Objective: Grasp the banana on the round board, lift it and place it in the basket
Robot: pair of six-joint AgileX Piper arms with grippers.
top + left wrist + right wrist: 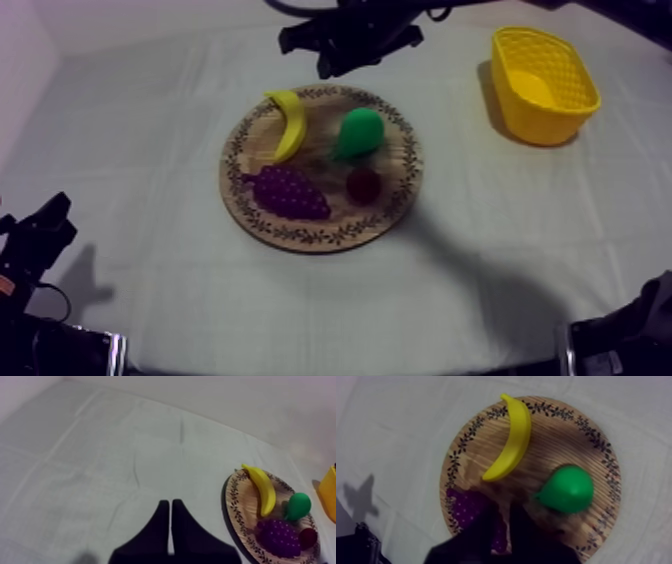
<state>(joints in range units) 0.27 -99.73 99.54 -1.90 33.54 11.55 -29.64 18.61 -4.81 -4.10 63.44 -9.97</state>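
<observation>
My left fingers (pixel 170 507) lie pressed together on nothing, low over the bare tabletop (pixel 150 120) and well apart from the wooden board (pixel 320 236). My right fingers (pixel 506 518) are closed too and empty, high above the back edge of the board. The banana (pixel 290 125) lies untouched on the board, just beside the pear. The yellow basket (pixel 540 112) stands well apart.

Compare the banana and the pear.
The banana is yellow, the pear green. The banana is long and curved; the pear is plump and rounded. The banana lies with one end at the patterned rim of the board; the pear sits farther in. Both are toy fruit resting on that board.
</observation>
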